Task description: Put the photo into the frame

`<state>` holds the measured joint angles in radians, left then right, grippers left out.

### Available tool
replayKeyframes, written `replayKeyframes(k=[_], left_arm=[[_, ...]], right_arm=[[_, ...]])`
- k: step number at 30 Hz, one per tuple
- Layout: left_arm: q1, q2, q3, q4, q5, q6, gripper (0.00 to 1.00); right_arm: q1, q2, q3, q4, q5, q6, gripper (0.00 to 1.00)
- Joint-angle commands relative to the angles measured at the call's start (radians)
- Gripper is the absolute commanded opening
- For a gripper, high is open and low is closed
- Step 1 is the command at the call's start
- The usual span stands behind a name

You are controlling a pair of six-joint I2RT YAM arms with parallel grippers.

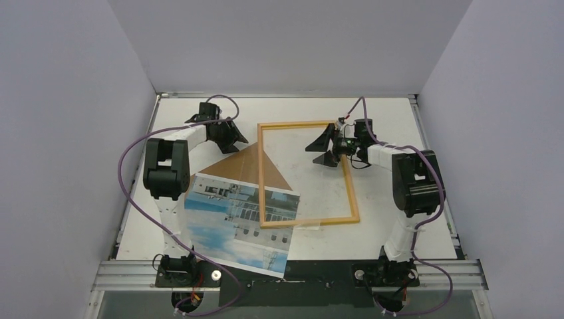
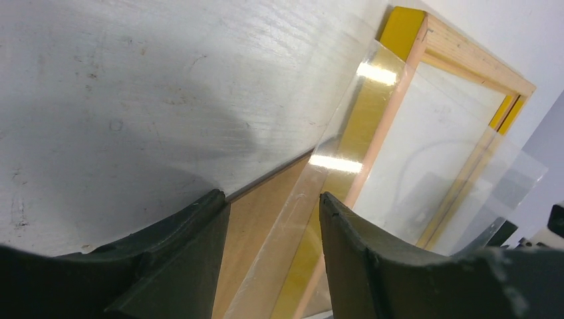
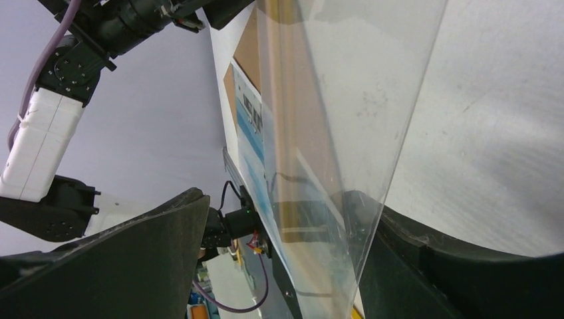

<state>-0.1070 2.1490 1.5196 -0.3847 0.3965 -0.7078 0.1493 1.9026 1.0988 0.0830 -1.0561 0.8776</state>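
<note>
The frame (image 1: 351, 189) lies flat at the table's middle, its light wood side up. In the left wrist view its yellow face (image 2: 402, 30) shows at a corner. The photo (image 1: 233, 229) lies face up at the near left, its right part under the frame's near-left corner. It also shows in the right wrist view (image 3: 251, 129). My left gripper (image 1: 234, 141) is open by the frame's far-left corner, over the edges of the brown board and the clear sheet (image 2: 292, 219). My right gripper (image 1: 324, 149) is open inside the frame's far-right part, and the clear sheet (image 3: 346, 100) runs between its fingers.
A brown backing board (image 1: 243, 166) lies left of the frame, partly under the photo and frame. Grey walls close the left, back and right. A metal rail (image 1: 299, 269) runs along the near edge by the arm bases.
</note>
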Motion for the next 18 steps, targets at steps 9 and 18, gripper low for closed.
replayKeyframes(k=[9,18], left_arm=[[-0.038,-0.012,-0.056,0.015,-0.048,-0.114,0.5],[-0.037,-0.024,-0.002,-0.04,-0.002,0.021,0.54]], right_arm=[[0.021,-0.144,-0.067,0.07,0.105,0.012,0.16],[-0.042,0.107,0.442,-0.856,0.132,-0.606,0.0]])
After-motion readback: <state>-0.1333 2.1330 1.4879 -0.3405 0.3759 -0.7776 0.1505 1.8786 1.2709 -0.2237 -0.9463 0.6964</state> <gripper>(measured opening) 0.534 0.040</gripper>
